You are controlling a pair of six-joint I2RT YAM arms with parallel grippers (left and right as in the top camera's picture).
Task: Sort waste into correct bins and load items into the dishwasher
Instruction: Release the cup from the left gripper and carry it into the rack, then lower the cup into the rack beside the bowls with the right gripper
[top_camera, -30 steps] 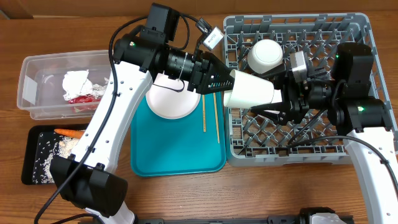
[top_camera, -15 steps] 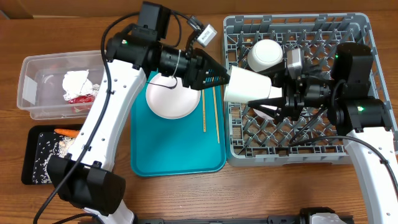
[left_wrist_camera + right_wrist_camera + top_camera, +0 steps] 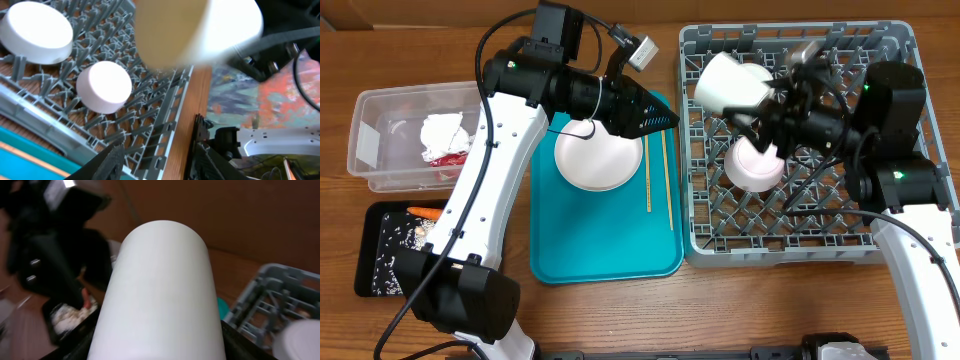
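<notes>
Now grips the small white cup (image 3: 725,80) in the right tool (image 3: 766,98), closed on its smooth, slightly tapered wall. Carries it tilted and motion-blurred above the far left part of the dishwasher (image 3: 790,250), a big square rack of grey plastic with lattice walls and a grid of upright pegs. Fills most of the right wrist view with that matte white cylinder.

Holds the left tool (image 3: 667,118) empty and partly open over the far right edge of the teal tray (image 3: 605,250), pointing right toward the rack, close to the cup but apart from it. Shows, in the left wrist view, dark fingers (image 3: 113,159) spread with nothing between them.

Down among the pegs: two whitish round bowls (image 3: 104,86), seemingly base up, one in plain sight from above at the rack's left middle, the other mostly hidden under the cup.

On the smooth teal tray: a pale pink round plate (image 3: 598,155), flat and glossy, and just right of it two thin wooden sticks (image 3: 657,175), parallel.

Far left on the wooden counter (image 3: 620,310): a clear plastic tub (image 3: 395,125) with rounded corners, containing a crumpled white napkin (image 3: 445,130) and a crumpled red-and-silver wrapper (image 3: 450,158). Just nearer: a shallow black tray (image 3: 375,222) with loose rice (image 3: 395,250) and a small orange carrot (image 3: 428,212) at its far edge.
</notes>
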